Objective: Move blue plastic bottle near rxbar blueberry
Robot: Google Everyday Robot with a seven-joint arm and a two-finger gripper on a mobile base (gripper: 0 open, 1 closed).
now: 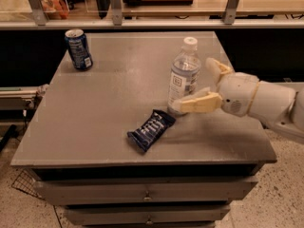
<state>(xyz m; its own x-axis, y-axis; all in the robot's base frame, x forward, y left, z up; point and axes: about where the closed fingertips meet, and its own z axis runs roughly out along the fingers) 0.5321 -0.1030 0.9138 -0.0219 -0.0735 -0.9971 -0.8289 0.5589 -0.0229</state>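
Starting at the left, we see a dark blue soda can [78, 49] at the far corner of the grey table [104, 99], well apart from the rxbar blueberry [151, 129] and no part of this job. The rxbar blueberry lies flat near the table's front edge, angled, with its upper end pointing up and to the right. Just beyond that end stands the blue plastic bottle [184, 77], upright on the table and very close to the bar, though we cannot tell whether the two touch. To the right of the bar, the gripper [192, 85] reaches in from the right edge. Its jaws are spread apart: one finger runs low along the front of the bottle's base, the other sits back and clear of it, so nothing is clamped. We judge the placement essentially done; what is left is drawing the arm away without tipping the bottle.
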